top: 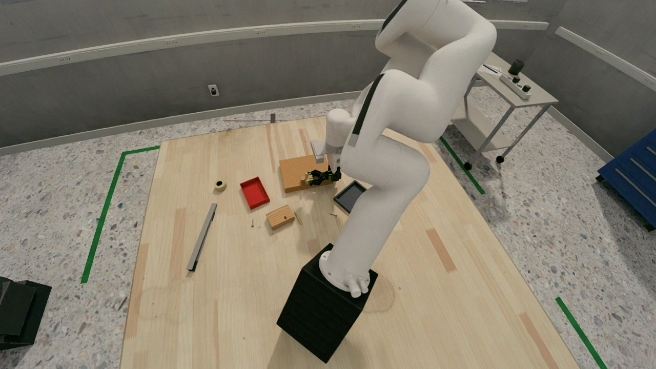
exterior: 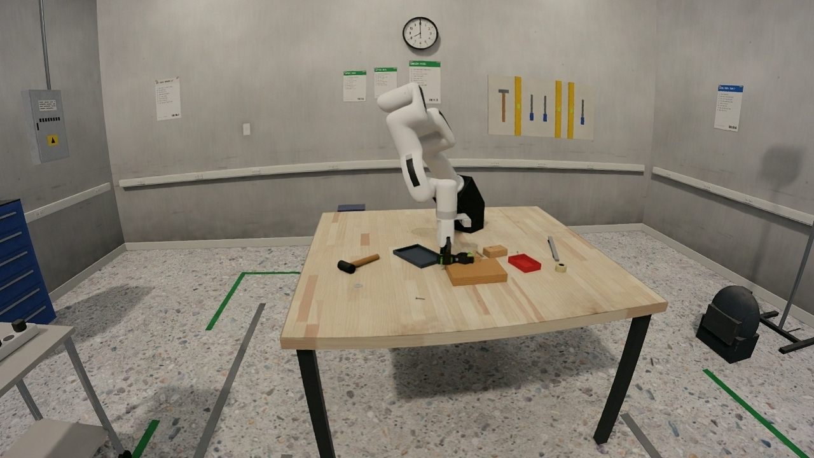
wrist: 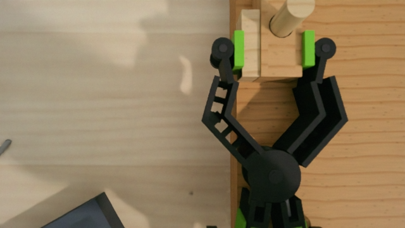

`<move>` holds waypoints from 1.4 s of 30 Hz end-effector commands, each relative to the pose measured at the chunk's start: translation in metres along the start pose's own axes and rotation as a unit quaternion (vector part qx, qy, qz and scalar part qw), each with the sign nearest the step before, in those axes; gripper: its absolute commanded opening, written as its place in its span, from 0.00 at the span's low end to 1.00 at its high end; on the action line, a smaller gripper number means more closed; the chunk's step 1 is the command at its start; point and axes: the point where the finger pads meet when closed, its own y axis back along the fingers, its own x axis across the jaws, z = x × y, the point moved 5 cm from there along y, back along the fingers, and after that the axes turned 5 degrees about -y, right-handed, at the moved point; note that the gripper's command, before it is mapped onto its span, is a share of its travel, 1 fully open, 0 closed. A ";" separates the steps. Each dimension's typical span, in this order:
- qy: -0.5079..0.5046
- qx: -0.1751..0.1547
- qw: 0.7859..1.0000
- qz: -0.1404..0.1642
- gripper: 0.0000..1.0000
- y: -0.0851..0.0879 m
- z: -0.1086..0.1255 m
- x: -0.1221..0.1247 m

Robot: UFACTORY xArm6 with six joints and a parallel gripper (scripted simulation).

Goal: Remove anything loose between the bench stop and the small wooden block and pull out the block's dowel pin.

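In the wrist view the small wooden block [wrist: 280,55] lies flat on the bench board [wrist: 316,126], flush against the pale stop [wrist: 250,44] at the board's left edge. Nothing shows between them. The dowel pin [wrist: 291,14] stands upright in the block. The black spring clamp [wrist: 272,126] has one green pad on the stop and one on the block's far side. My gripper [top: 336,173] hangs over the clamp's handles at the board's near edge, half open. My fingers are out of the wrist view. The clamp also shows in the exterior view [exterior: 455,259].
A dark tray [top: 349,196] lies just beside the board. On the table are a red tray [top: 254,192], a second wooden block with a hole [top: 280,216], a metal bar [top: 201,236], a tape roll [top: 220,184] and a hammer [exterior: 357,263].
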 end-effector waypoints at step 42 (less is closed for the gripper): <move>0.000 0.000 1.000 0.001 0.50 0.012 0.000 0.001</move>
